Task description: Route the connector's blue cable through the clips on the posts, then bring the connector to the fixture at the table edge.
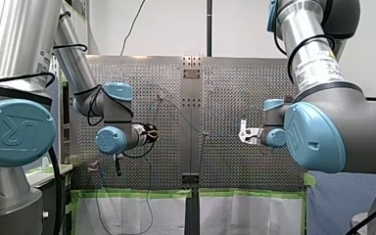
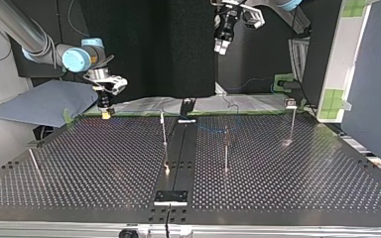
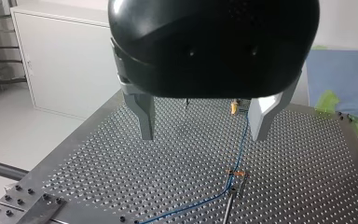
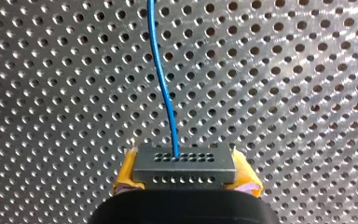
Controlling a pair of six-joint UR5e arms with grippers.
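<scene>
While my right gripper (image 4: pixel 185 174) clamps the connector (image 4: pixel 185 163) by its rigid sides, the thin blue cable (image 4: pixel 164 93) ahead looks light and floppy; my left gripper (image 3: pixel 201 135) hangs open.

Beyond the jaws of our left gripper (image 3: pixel 204 136), we are seeing a white cabinet (image 3: pixel 65 70) standing out past one jaw and a blue cloth (image 3: pixel 342 77) lying past the other, with green tape (image 3: pixel 327 100) edging the perforated table (image 3: pixel 121 158) spreading beneath them.
</scene>
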